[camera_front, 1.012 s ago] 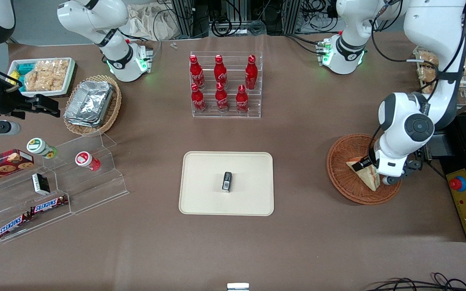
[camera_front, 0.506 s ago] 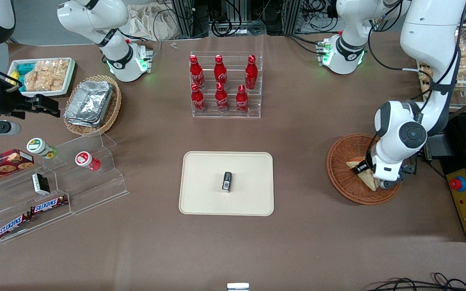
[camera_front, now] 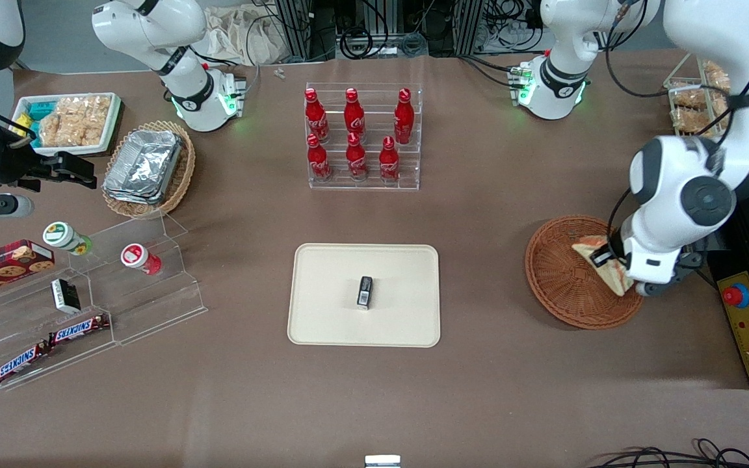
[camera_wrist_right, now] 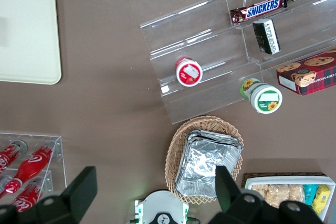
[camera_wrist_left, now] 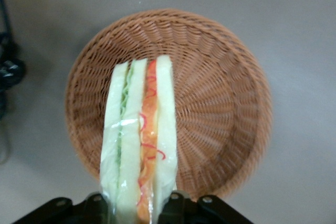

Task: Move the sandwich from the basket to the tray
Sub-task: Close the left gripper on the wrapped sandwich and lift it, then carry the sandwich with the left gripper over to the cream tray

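The gripper (camera_wrist_left: 137, 209) is clamped on the wrapped sandwich (camera_wrist_left: 140, 145), holding it lifted above the round reddish-brown wicker basket (camera_wrist_left: 220, 108), whose woven bowl holds nothing else. In the front view the sandwich (camera_front: 608, 265) hangs over the basket's (camera_front: 560, 279) bowl, toward the working arm's end of the table. The cream tray (camera_front: 329, 305) at mid-table carries only a small dark packet (camera_front: 365, 292). The tan oval basket (camera_front: 183, 172) holds stacked foil containers (camera_front: 144, 164).
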